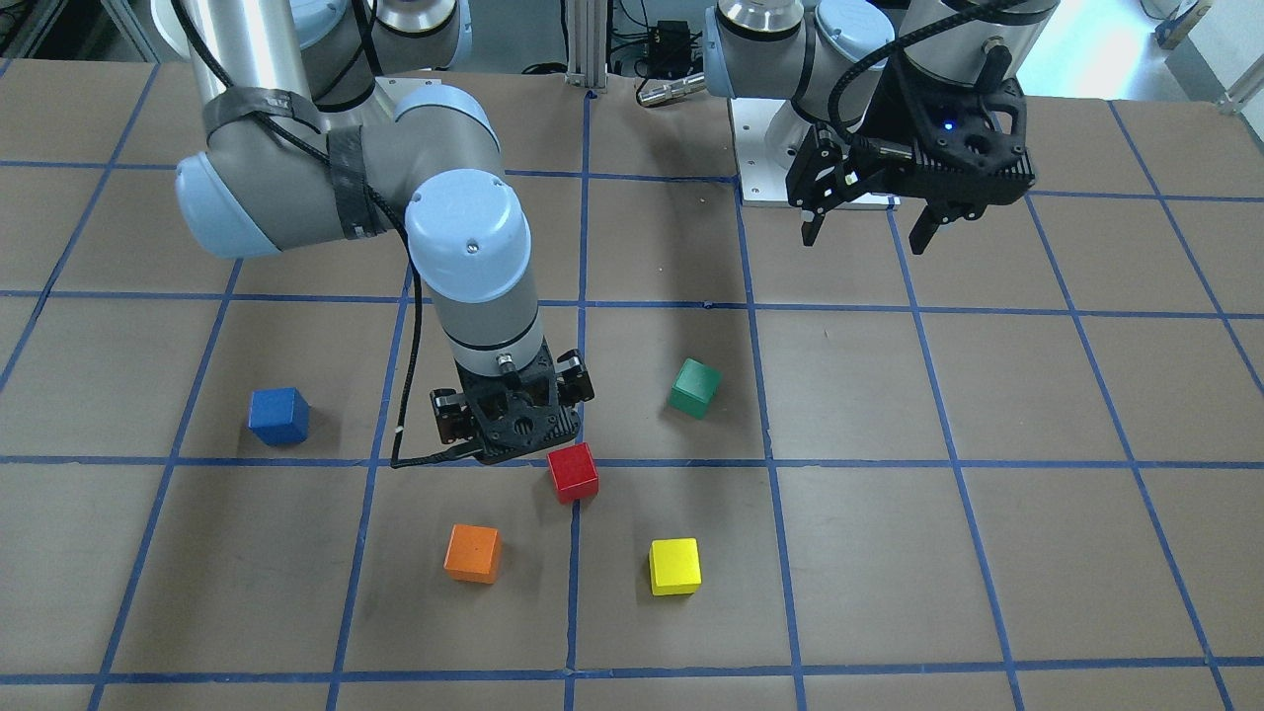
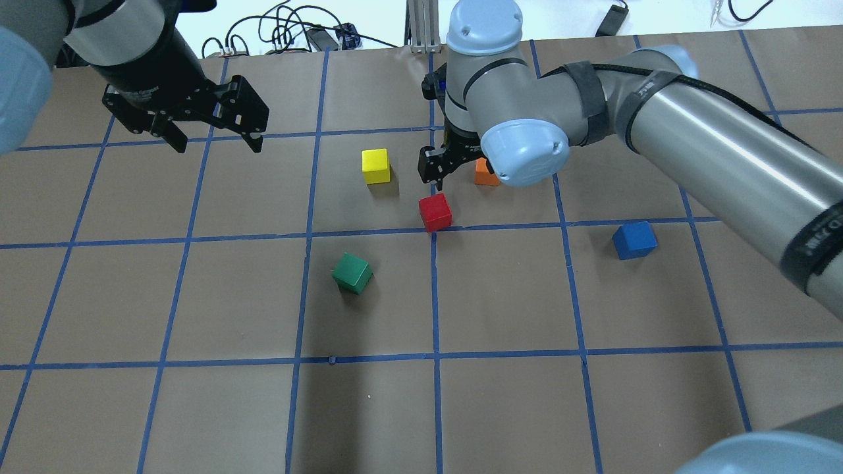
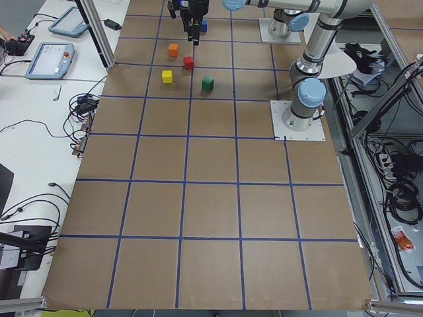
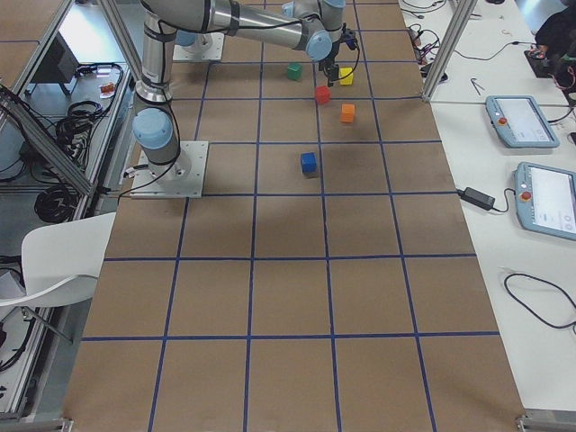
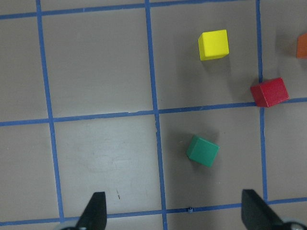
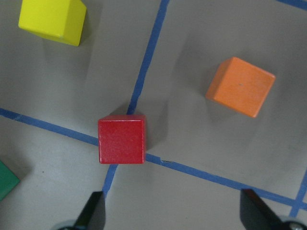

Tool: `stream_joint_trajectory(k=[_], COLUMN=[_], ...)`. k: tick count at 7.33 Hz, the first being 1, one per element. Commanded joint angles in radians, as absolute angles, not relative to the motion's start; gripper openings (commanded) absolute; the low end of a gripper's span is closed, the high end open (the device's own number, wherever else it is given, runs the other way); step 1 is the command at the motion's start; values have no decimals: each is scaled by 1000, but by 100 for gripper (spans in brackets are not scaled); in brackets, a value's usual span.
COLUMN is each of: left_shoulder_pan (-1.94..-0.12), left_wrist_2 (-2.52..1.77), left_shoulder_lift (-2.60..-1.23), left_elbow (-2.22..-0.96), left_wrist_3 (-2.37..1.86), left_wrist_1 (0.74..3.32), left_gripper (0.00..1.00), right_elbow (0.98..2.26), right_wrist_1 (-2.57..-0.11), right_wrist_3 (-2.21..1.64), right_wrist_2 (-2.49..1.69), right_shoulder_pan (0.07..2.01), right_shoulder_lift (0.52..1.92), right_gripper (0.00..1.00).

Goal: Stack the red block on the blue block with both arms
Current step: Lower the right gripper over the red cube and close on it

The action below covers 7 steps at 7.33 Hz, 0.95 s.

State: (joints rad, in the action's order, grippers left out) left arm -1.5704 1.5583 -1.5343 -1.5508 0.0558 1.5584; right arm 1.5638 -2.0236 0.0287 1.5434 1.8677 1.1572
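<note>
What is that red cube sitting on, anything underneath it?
The red block rests on the brown table, at a crossing of blue tape lines. The crossing point itself is hidden by the block.

The right arm point(image 2: 691, 125) hides most of the orange cube point(image 2: 485, 176) in the overhead view.

My right arm point(image 2: 711, 151) was smooth metal with glossy light-blue plastic caps point(image 2: 523, 151); my left gripper point(image 2: 217, 145) looked matt black plastic. The red block point(image 2: 435, 212) and blue block point(image 2: 634, 239) were matt-painted, on dull brown paper point(image 2: 500, 296).
</note>
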Motion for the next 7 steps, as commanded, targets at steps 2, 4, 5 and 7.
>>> stream_joint_trajectory(k=[2,4,5,7], left_shoulder_pan=[-1511,-1517,-1519,-1520], left_wrist_2=[1565,1557,1559,1549], left_shoulder_lift=[-1529,-1540,-1539,-1540], left_elbow=[-1571,-1575,-1580,-1582], left_wrist_3=[58,49,51,52], left_wrist_1=[1466,1467,1468,1460], left_gripper=[100,100,100,100], right_elbow=[1560,1560,1560,1560], right_wrist_1=[-2067,-2097,-2109,-2129], right_wrist_3=[26,23,23,21], right_wrist_2=[1499,1485,1483,1485], right_shoulder_pan=[1894,1896,1907,1908], right_shoulder_lift=[1086,1042,1029,1009], right_gripper=[100,100,100,100])
